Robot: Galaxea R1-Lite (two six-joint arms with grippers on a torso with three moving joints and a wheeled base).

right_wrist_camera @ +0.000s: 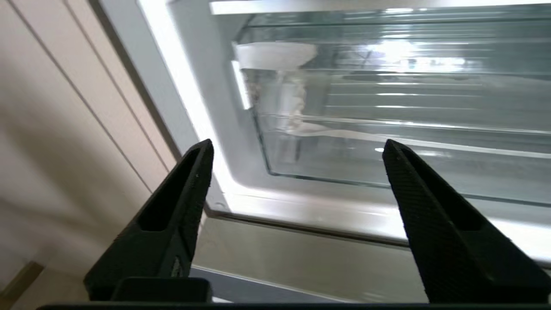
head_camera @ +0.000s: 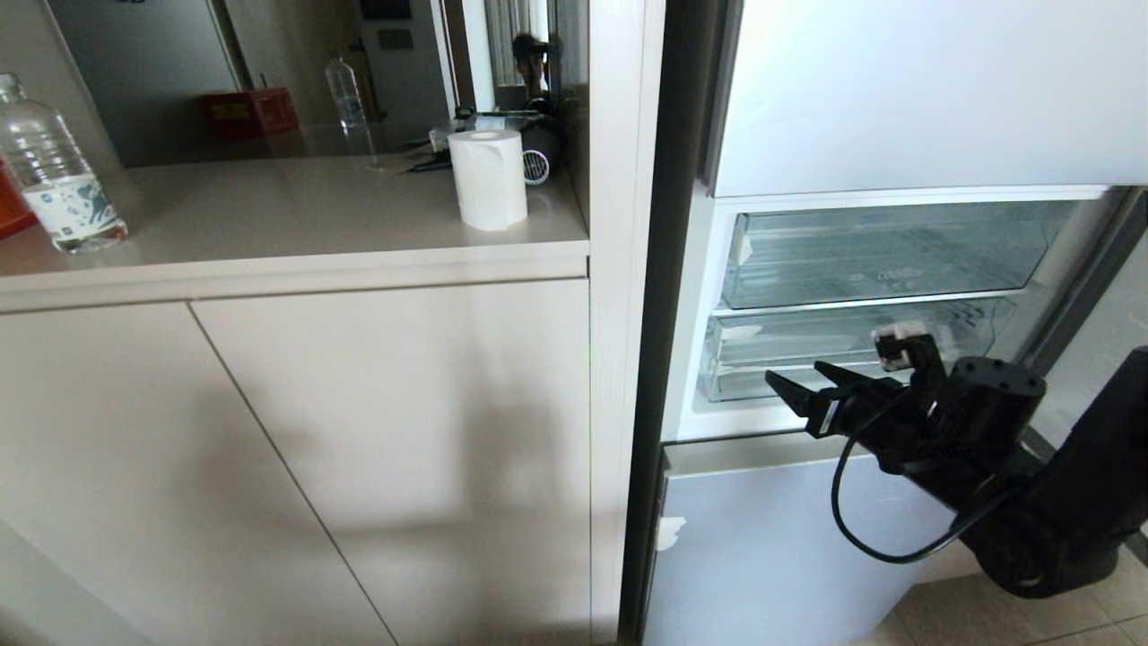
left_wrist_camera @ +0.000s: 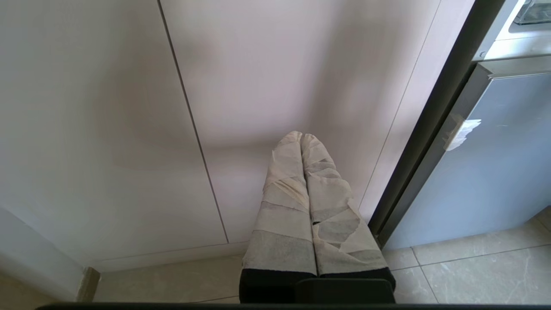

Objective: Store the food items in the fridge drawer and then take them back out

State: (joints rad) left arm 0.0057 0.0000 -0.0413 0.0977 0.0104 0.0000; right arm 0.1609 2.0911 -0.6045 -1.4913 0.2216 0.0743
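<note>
My right gripper [head_camera: 801, 391] hangs spread and empty just before the wide clear plastic fridge drawer [head_camera: 807, 354]; no red-orange food shows anywhere; my left gripper [left_wrist_camera: 301, 142], taped fingers pressed together, idles by the cream cabinet door [left_wrist_camera: 129, 107]; I judge a careless reach could knock the drawer's front lip.

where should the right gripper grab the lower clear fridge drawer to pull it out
Probably by the thick front lip of the lower fridge drawer, coming straight in from the front. The lip runs level across the opening, so one finger would go over it and one under. The right gripper is open, just in front of it.
</note>
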